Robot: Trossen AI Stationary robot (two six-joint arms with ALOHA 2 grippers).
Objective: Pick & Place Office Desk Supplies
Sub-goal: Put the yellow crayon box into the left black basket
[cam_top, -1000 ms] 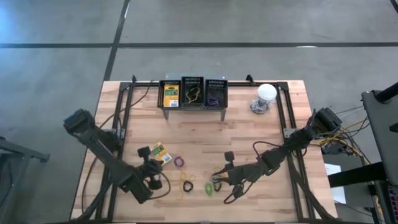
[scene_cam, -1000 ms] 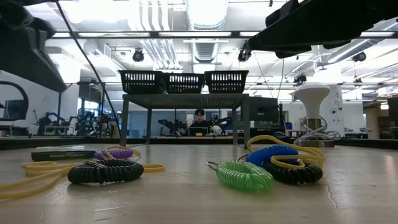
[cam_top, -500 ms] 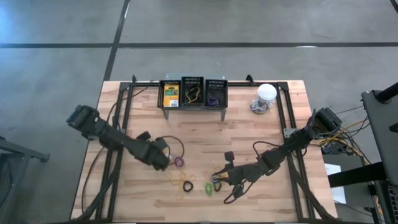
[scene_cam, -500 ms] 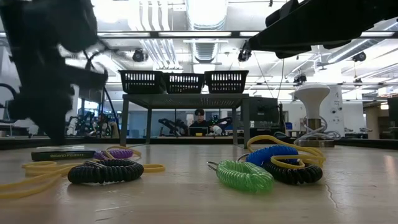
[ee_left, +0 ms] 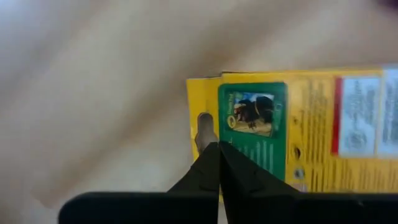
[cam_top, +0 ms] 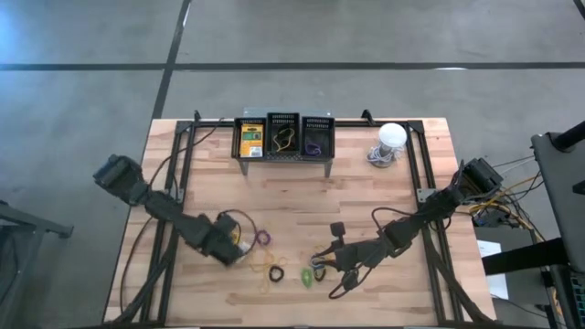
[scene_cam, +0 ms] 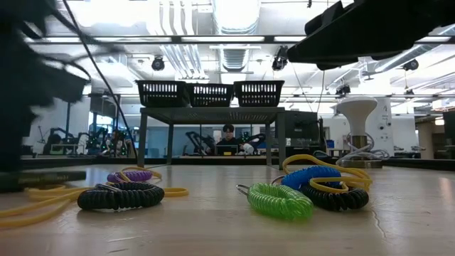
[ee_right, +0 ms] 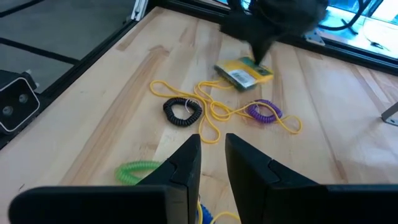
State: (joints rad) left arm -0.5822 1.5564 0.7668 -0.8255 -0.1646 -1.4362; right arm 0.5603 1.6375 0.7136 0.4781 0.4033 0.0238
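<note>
A yellow-and-green crayon box [ee_left: 298,124] lies flat on the table; the right wrist view shows it too [ee_right: 244,71]. My left gripper [ee_left: 217,146] is shut and stands over it [cam_top: 228,249]. Coiled bands lie near the table's near edge: black [cam_top: 275,273], green [cam_top: 305,277], purple [cam_top: 264,238], and a thin yellow cord [ee_right: 211,109]. A blue, yellow and black tangle [scene_cam: 323,181] sits under my right gripper [ee_right: 212,140], which hovers nearly shut above it [cam_top: 318,265] and touches nothing. My left gripper meets the crayon box at its hang-hole end [ee_left: 202,121] with the tips of its shut fingers, coming from above and pointing down. The box lies flat on the table. Whether the tips press it or only stand on it, I cannot tell.
Three black baskets [cam_top: 283,137] stand on a grey shelf at the far edge, holding a crayon box, yellow bands and purple bands. A white bulb-like object [cam_top: 391,137] stands far right. Black frame rails [cam_top: 183,183] run along both sides. A person [scene_cam: 228,131] sits in the room beyond.
My left gripper swung from the near-left part of the table toward the far edge, over the crayon box, then came back a little toward the near edge and down onto it. In the low view the box now lies farther toward the table's left. My right arm kept still.
</note>
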